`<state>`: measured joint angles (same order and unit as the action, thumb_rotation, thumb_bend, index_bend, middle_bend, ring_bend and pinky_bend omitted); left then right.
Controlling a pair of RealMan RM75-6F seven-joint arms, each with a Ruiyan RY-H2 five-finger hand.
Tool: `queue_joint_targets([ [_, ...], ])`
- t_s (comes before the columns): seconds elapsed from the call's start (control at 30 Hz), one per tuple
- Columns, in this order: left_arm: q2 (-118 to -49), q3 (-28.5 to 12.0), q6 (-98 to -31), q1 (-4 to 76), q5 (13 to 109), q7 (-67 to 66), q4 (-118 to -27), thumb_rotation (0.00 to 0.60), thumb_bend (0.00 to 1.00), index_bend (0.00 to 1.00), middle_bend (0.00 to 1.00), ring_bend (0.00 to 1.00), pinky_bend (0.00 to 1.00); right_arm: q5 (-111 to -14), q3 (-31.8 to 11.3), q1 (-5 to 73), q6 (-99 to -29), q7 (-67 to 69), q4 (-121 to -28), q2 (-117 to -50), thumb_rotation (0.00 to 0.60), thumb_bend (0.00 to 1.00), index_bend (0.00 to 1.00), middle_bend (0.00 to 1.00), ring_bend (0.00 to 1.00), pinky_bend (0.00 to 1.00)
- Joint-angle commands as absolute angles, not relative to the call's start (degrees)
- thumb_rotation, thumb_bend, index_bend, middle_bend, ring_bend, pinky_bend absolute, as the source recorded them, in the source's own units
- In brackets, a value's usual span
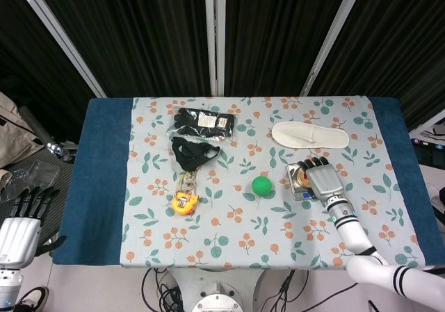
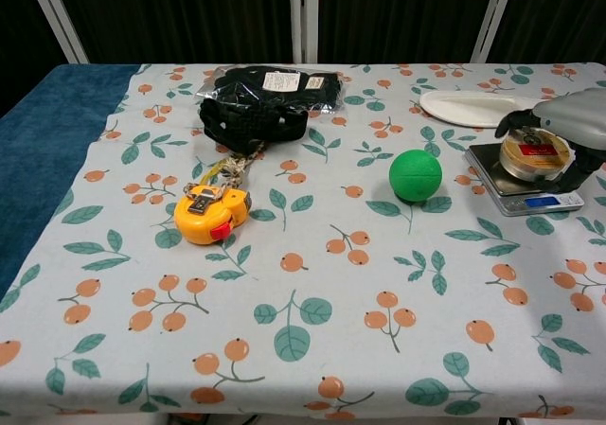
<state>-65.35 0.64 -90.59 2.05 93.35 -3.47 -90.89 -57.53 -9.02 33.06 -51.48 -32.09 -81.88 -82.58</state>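
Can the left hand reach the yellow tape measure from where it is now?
Probably not without a long move: the left hand hangs open beside the table, past its blue edge, while the yellow tape measure lies well inboard. Nothing blocks the way between them.

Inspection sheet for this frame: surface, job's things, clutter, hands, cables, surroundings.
Surface: table under a leaf-print cloth, blue at the ends.
Job's things: tape roll on the scale.
Clutter: green ball, tape measure, slipper, black strap, bagged gloves.
Hands: right hand releasing the tape roll; left hand open, off the table.
Cables: some under the table's near edge.
Surroundings: dark curtains.
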Motion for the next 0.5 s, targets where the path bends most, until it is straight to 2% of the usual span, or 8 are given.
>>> queue_joint_targets([
  [0.03, -65.29, 0.72, -90.63, 2.03, 93.45, -2.80, -91.18, 0.600, 0.05, 0.11, 0.08, 0.00, 0.02, -57.43, -8.76, 33.15, -51.29, -31.02, -82.60, -81.77, 0.600, 0.15, 0.05, 0.09, 0.01, 0.07],
  [0.23, -65.34, 0.71, -90.77, 1.96, 93.46, -2.58, -91.11, 0.600, 0.05, 0.11, 0.08, 0.00, 0.02, -58.94, -8.41, 32.32, -53.03, -28.05, -86.19, -78.77, 0.600, 0.14, 0.00, 0.04, 0.00, 0.02],
  [0.37, -65.33, 0.72, -91.01, 1.88, 93.63, -2.86, -91.16, 0.600, 0.05, 0.11, 0.08, 0.00, 0.02, -65.64, -6.46, 28.42, -60.39, -25.55, -91.43, -74.24, 0.600, 0.14, 0.00, 0.04, 0.00, 0.01],
  [0.5, -65.49, 0.77, -91.28, 1.76, 93.85, -2.89, -91.15, 0.600, 0.05, 0.11, 0.08, 0.00, 0.02, -75.39, -2.42, 20.83, -72.77, -20.82, -95.07, -68.96, 0.600, 0.14, 0.00, 0.01, 0.00, 0.00],
])
